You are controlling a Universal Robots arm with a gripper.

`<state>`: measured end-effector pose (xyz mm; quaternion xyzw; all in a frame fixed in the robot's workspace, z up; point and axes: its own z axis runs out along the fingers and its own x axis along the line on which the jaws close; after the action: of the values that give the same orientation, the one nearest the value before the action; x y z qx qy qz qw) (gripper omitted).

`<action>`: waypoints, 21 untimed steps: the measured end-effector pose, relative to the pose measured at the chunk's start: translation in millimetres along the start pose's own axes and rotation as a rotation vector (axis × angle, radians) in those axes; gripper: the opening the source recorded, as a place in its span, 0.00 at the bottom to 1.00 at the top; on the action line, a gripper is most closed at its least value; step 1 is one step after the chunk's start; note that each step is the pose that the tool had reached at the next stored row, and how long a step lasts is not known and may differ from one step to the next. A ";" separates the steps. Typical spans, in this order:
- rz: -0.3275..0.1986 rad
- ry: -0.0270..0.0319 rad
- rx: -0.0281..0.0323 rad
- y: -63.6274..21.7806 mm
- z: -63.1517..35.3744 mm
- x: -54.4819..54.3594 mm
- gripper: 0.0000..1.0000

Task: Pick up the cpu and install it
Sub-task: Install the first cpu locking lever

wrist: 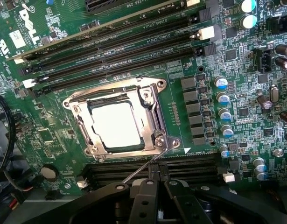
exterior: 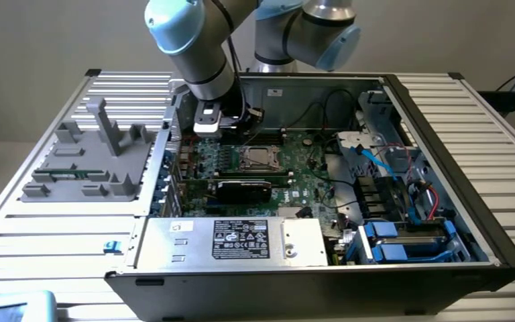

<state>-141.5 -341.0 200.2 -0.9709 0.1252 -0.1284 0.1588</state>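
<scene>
- Locate the cpu (wrist: pixel 116 125). The pale silvery square lies flat within the socket frame (wrist: pixel 150 109) on the motherboard (wrist: pixel 50 135), between two banks of memory slots (wrist: pixel 134 42). In the exterior view, the cpu (exterior: pixel 257 156) sits mid-board inside the open computer case (exterior: pixel 452 168).
- Expect a light, thin, rigid part. The metal top looks smooth and is likely slippery, and the underside contacts are probably fragile. Opposite edges of the thin rim appear to be the safest hold. Avoid pressing on the top face.
- Check the gripper (wrist: pixel 157 183). Its fingers (wrist: pixel 144 198) are pressed together, with nothing held between them.
- Note the offset. The cpu lies apart from the fingertips, beyond the near edge of the frame. A row of memory slots and the thin retention lever (wrist: pixel 138 170) lie between them. There is no contact.
</scene>
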 end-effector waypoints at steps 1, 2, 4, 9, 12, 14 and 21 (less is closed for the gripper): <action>0.000 0.0000 -0.0001 0.0 0.0 0.0 0.11; 0.000 0.0001 -0.0001 0.0 0.0 0.0 0.11; 0.000 0.0000 -0.0003 0.0 0.0 0.0 0.11; -0.001 0.0023 0.0005 0.2 1.5 0.6 0.11; -0.001 0.0031 0.0008 0.2 2.6 1.8 0.11; -0.001 0.0037 0.0011 0.3 3.5 2.2 0.11; -0.001 0.0039 0.0010 0.8 6.4 3.5 0.11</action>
<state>-136.5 -341.0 194.8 -0.9706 0.1249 -0.1305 0.1589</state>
